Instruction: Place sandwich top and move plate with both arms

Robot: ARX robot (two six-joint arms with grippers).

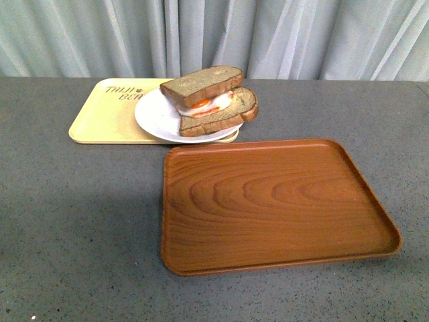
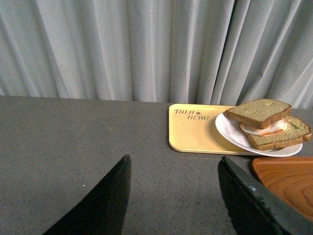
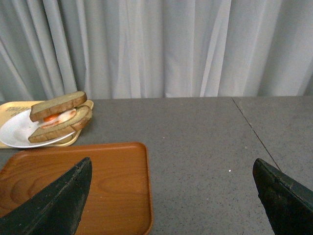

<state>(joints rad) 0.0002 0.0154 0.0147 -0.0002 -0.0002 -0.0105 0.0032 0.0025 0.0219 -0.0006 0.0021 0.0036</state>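
The top slice (image 1: 201, 84) is sitting on the egg (image 1: 209, 104), tipped up at one side. The egg is lying on the bottom slice (image 1: 224, 114). All of it is resting on the white plate (image 1: 155, 117).

The plate is sitting on the yellow tray (image 1: 100, 117), and its edge is hanging over the tray's near side. The yellow tray is lying at the back of the gray bench (image 1: 80, 221), near the curtain (image 1: 214, 33).

The brown tray (image 1: 275, 204) is lying just in front of the plate, a little to the right. Nothing is sitting on it.

No arm is showing in the front view.

The left hand (image 2: 173, 196) is hanging over the bench, well apart from the sandwich. Its fingers (image 2: 100, 208) are standing wide apart and are holding nothing.

The right hand (image 3: 171, 196) is hanging over the bench and the brown tray's corner. Its fingers (image 3: 54, 205) are spread very wide too, and are holding nothing.
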